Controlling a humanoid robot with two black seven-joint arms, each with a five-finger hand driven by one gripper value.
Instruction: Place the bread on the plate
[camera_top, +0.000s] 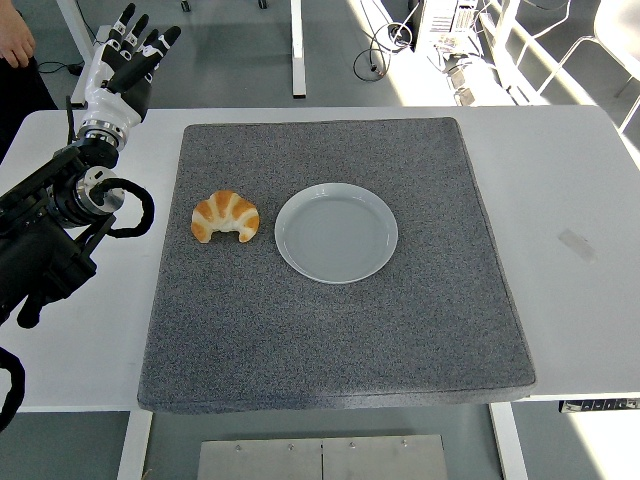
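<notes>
I count one plate, nothing in it; one croissant-shaped bread just left of the plate, both on one grey mat. One left hand, far left of the plate, fingers spread, holding nothing.

You had only a person's hand to go on at the top left corner, the rest of them cut off by the frame. The left arm ran out past the left edge, so its upper part was lost to you. The table's right end and near corners were clipped too. Beyond it, the cables and boxes on the floor were too small and sun-washed for you to identify.
</notes>
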